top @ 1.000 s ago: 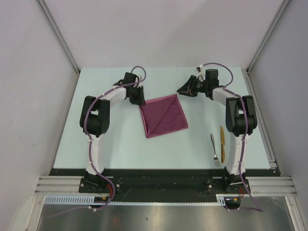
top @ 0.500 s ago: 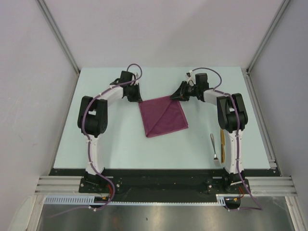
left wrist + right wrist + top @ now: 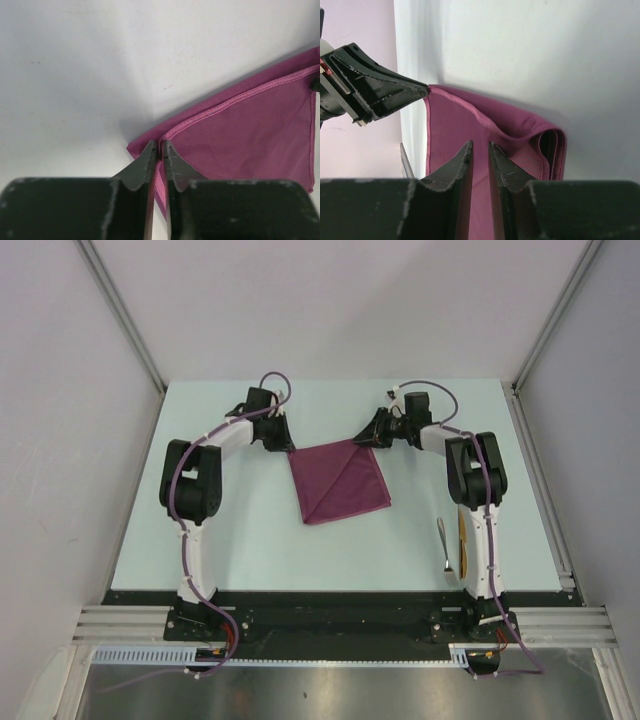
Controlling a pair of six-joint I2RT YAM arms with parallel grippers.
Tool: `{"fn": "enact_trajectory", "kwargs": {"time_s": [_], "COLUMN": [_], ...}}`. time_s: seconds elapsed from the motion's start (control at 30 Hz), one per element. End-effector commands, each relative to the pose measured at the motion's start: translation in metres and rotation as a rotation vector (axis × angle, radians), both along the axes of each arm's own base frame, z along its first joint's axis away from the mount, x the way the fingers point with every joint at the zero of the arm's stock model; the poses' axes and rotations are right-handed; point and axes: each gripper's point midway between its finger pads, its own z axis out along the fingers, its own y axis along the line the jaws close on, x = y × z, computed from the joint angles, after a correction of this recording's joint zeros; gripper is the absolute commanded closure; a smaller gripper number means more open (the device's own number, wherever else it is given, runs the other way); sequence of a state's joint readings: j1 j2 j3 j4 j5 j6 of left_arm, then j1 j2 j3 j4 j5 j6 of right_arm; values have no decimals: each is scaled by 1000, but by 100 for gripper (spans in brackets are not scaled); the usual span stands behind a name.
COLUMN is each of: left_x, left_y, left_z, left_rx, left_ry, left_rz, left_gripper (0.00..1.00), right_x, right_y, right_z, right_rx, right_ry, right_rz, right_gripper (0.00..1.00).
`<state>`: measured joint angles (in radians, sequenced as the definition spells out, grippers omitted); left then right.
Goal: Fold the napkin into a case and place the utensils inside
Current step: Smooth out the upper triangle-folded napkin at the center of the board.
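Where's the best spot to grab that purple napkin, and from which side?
Probably the napkin by its two far corners, coming down from above. It lies flat on the table, so only the hemmed corners give an edge to pinch; the middle would just bunch.

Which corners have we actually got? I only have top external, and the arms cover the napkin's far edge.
Observer: Left wrist view shows the left gripper pinched shut on the napkin hem, right at the corner.
Operator: And the other side?
Observer: On the right gripper the jaws sit a slit apart with napkin showing between them. I can't tell if it grips.
Operator: Is the napkin flat there?
Observer: No. Right wrist view shows the far edge humped up, with the folded layers gaping at that corner.
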<state>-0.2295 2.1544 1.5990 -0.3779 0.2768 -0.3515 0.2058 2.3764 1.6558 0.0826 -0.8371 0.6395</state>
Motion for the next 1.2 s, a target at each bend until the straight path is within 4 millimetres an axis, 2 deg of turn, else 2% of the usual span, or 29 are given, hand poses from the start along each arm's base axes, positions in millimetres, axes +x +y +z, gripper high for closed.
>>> {"fn": "enact_trajectory", "kwargs": {"time_s": [0.0, 0.13, 0.23, 0.37, 0.57, 0.6, 0.63, 0.67, 0.7, 0.77, 0.8, 0.83, 0.87, 0.9, 0.93, 0.97, 1.0, 1.03, 1.07, 1.1, 1.13, 1.17], "left_x": [5, 7, 8, 8, 8, 8, 6, 3, 2, -9, -15, -30, -36, -45, -65, -71, -81, -99, -105, -105, -110, -105], "left_y": [-3, 0, 1, 3, 10, 12, 12, 13, 15, 20, 20, 22, 20, 15, 13, 9, 3, -1, -6, -10, -15, -18], "left_z": [22, 27, 25, 21, 26, 29, 33, 35, 51, 55, 76, 66, 75, 78, 83, 87, 87, 83, 80, 82, 74, 75], "left_rx": [-44, -37, -29, -15, 16, 25, 30, 29, 33, 44, 30, 34, 18, 0, -18, -38, -63, -100, -135, -181, -209, -233], "left_ry": [-44, -52, -46, -33, -43, -47, -45, -46, -81, -85, -120, -90, -115, -120, -124, -147, -140, -120, -107, -111, -87, -93], "left_rz": [19, 35, 42, 50, 69, 74, 77, 77, 89, 101, 110, 112, 111, 109, 99, 91, 86, 62, 55, 68, 56, 58], "left_gripper": [82, 80, 81, 84, 83, 82, 70, 64, 54, 50, 49, 49, 49, 50, 51, 52, 58, 62, 65, 71, 73, 76], "right_x": [19, 28, 34, 39, 45, 46, 46, 46, 45, 45, 46, 44, 44, 44, 42, 43, 41, 35, 35, 30, 19, 12], "right_y": [-1, -4, -5, -3, -4, -1, -1, -2, -1, -2, -3, -3, -6, -8, -10, -14, -15, -18, -21, -22, -17, -15], "right_z": [11, 1, -4, -6, -6, -1, 0, 3, 11, 19, 32, 38, 41, 56, 58, 59, 75, 72, 76, 77, 84, 83], "right_rx": [17, 22, 37, 46, 62, 72, 73, 75, 76, 60, 58, 51, 30, 18, -11, -41, -53, -86, -115, -129, -137, -142], "right_ry": [-63, -53, -48, -42, -49, -50, -50, -49, -62, -56, -82, -79, -73, -97, -90, -93, -120, -108, -112, -108, -118, -113], "right_rz": [-2, -5, 0, 8, 11, 19, 20, 19, 20, 7, 10, 9, -8, -13, -14, -33, -36, -32, -52, -54, -38, -34], "right_gripper": [78, 78, 78, 78, 78, 78, 78, 78, 77, 76, 75, 73, 71, 69, 67, 65, 64, 62, 61, 61, 59, 58]}}
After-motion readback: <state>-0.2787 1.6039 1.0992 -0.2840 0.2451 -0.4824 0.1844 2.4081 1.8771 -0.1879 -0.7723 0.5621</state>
